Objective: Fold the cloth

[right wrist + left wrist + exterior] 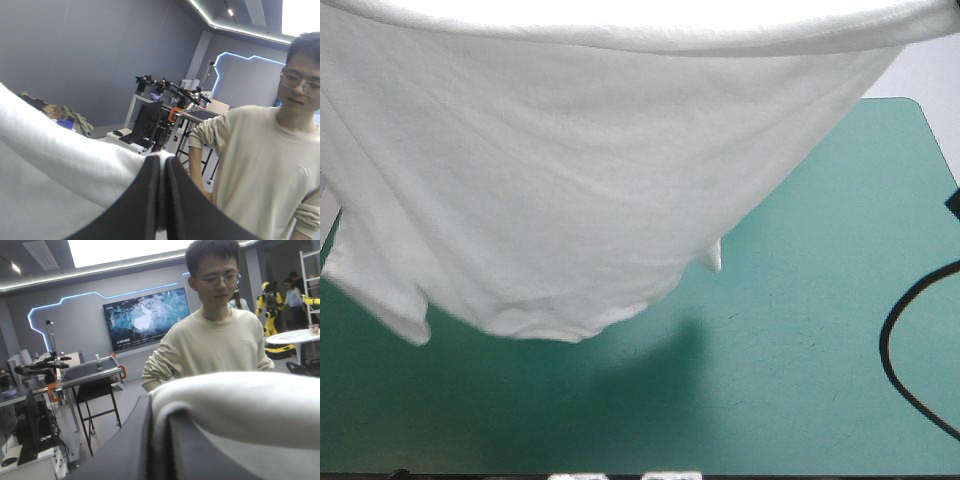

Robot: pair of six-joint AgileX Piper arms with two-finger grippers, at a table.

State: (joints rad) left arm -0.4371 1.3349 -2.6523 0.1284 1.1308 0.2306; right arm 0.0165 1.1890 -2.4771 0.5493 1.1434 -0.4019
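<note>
The white T-shirt (550,180) is lifted high above the table and hangs as a wide sheet across the high view. Its upper edge is stretched along the top, and its lower hem and a sleeve (390,300) dangle over the teal-green cover. Neither gripper shows in the high view. In the left wrist view my left gripper (159,407) is shut on the T-shirt (240,400), which drapes over and beside its black fingers. My right gripper (162,161) is likewise shut on the T-shirt (60,160), whose taut edge runs off to one side.
The teal-green table cover (800,350) shows below and to the right of the hanging shirt, with the shirt's shadow on it. The table's far right corner (910,105) is in sight.
</note>
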